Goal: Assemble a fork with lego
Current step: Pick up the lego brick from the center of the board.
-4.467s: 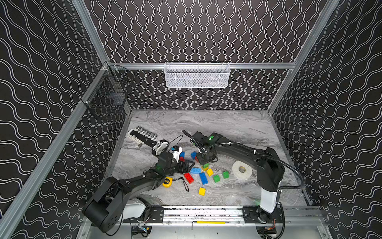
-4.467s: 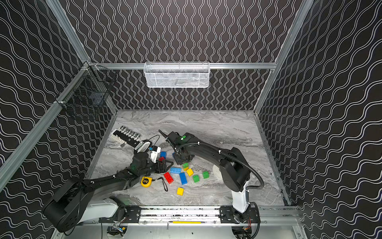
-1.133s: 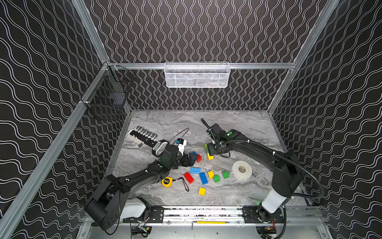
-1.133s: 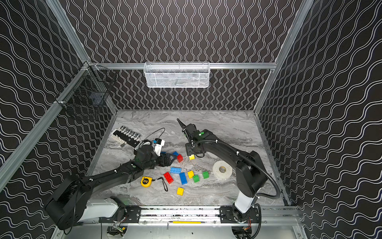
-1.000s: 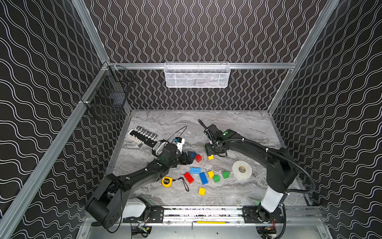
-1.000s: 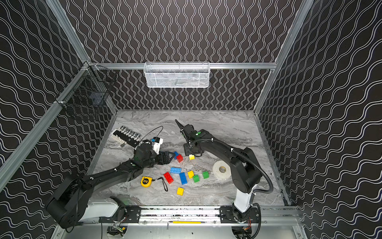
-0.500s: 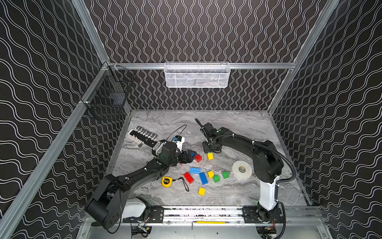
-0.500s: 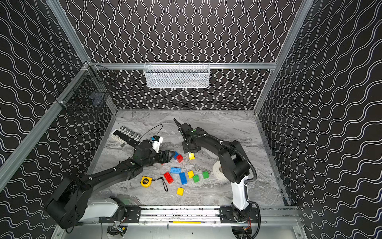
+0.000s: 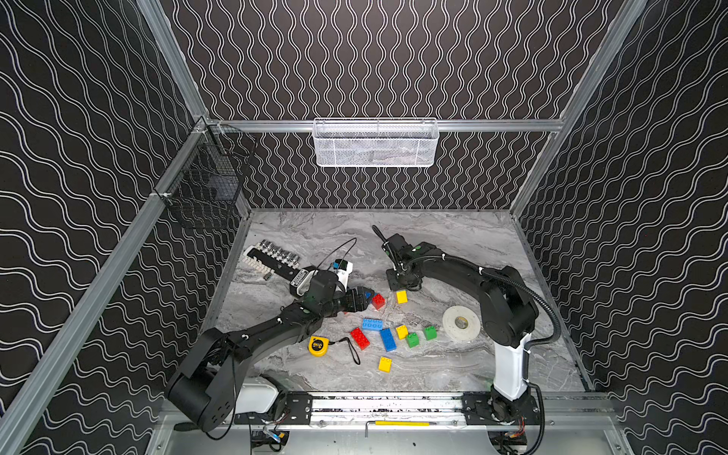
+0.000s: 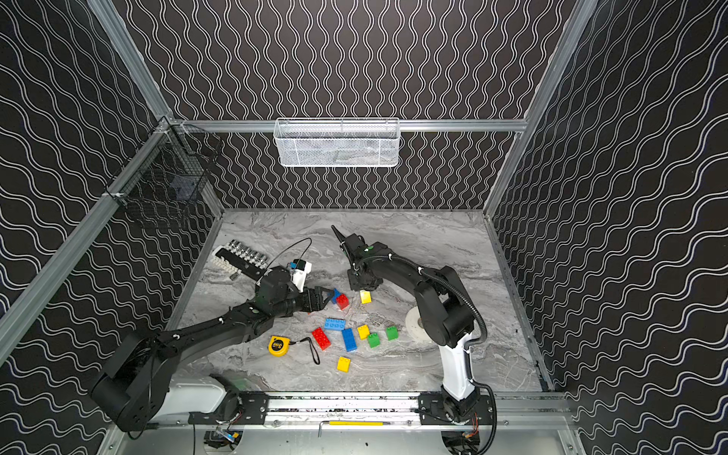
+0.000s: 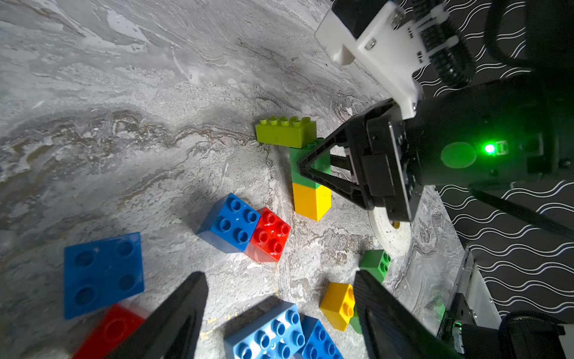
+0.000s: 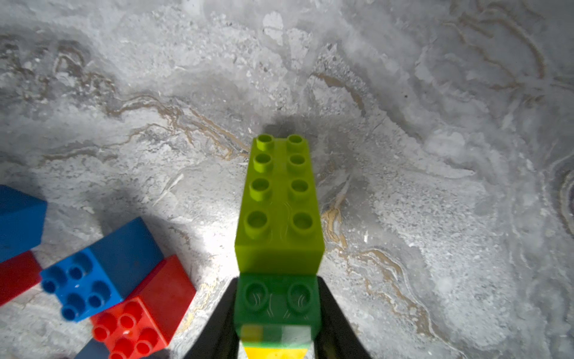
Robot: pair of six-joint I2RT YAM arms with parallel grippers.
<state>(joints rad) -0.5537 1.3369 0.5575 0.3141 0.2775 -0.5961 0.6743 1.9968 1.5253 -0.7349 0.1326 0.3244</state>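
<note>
My right gripper (image 12: 276,298) is shut on a small lego stack. The stack is a lime oblong brick (image 12: 279,199) over a dark green brick (image 11: 310,161) over a yellow brick (image 11: 312,200); the fingers press the dark green one. In both top views only its yellow brick (image 9: 401,296) (image 10: 365,296) shows below the gripper. My left gripper (image 11: 279,314) (image 9: 364,300) is open and holds nothing. It hovers low beside a blue square brick (image 11: 231,222) that touches a red one (image 9: 378,301). Several loose bricks lie nearer the front, among them a blue oblong (image 9: 372,324) and a yellow one (image 9: 385,364).
A yellow tape measure (image 9: 317,346) with a black strap lies front left of the bricks. A white tape roll (image 9: 461,324) lies to their right, a socket rail (image 9: 272,256) at the back left. A white mesh basket (image 9: 376,143) and a black wire basket (image 9: 205,193) hang on the walls.
My right gripper's jaws have closed onto the stack's dark green brick, and that arm's elbow has swung inward. My left gripper has edged slightly toward the blue and red bricks.
</note>
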